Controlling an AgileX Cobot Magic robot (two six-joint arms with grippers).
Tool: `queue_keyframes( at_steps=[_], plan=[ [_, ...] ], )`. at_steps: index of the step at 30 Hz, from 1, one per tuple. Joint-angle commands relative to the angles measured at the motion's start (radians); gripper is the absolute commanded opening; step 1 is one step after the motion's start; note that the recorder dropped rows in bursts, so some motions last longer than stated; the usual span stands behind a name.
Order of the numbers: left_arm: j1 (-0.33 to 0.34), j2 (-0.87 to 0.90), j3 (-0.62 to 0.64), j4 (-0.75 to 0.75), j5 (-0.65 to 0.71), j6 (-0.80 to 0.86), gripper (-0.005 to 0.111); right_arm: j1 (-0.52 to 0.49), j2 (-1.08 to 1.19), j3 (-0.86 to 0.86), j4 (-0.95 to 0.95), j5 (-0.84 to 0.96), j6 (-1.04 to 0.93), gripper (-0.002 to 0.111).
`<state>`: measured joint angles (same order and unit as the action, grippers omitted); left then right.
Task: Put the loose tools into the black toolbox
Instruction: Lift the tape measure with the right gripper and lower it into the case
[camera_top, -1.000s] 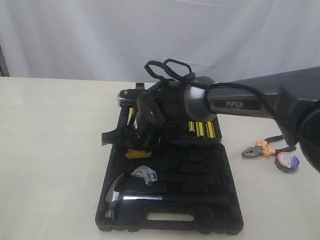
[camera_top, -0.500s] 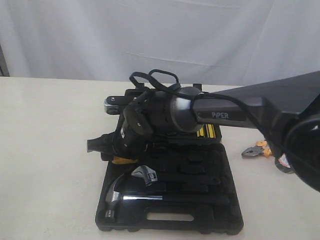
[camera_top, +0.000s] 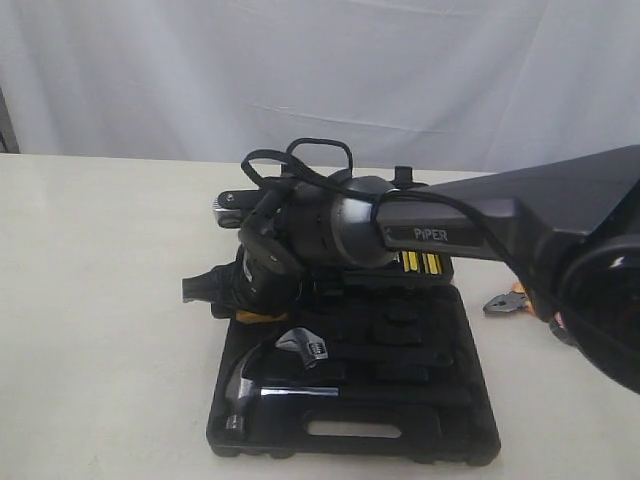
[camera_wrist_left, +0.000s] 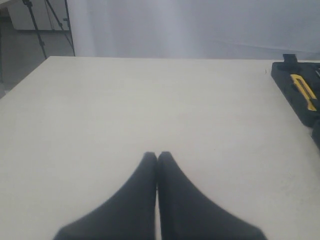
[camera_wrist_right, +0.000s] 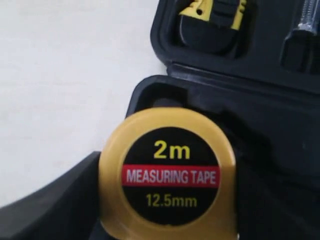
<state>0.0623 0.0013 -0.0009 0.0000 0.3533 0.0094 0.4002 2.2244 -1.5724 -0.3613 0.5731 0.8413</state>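
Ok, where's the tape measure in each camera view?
Exterior: the tape measure is a yellow sliver under the arm, at the toolbox left edge.
Left wrist: not in it.
Right wrist: lower middle, label facing the camera.
Shared landmark: the toolbox, in all three.

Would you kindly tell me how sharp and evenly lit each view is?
Right wrist view: tape measure label crisp, toolbox behind softer. Left wrist view: near jaws blurred, table evenly lit. Exterior view: glare on the hammer head.
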Motion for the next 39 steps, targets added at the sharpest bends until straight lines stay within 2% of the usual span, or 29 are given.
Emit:
queue_keyframes(
  at_steps=[1,39],
  plan=[
    [-0.004,-0.001,0.001,0.0,-0.011,-0.002,0.0,-0.014,0.021,0.015,-0.051,0.125,-0.001,-0.001],
    [-0.004,-0.001,0.001,0.0,-0.011,-0.002,0.0,-0.012,-0.068,0.015,-0.069,0.127,0.033,-0.001]
  ],
)
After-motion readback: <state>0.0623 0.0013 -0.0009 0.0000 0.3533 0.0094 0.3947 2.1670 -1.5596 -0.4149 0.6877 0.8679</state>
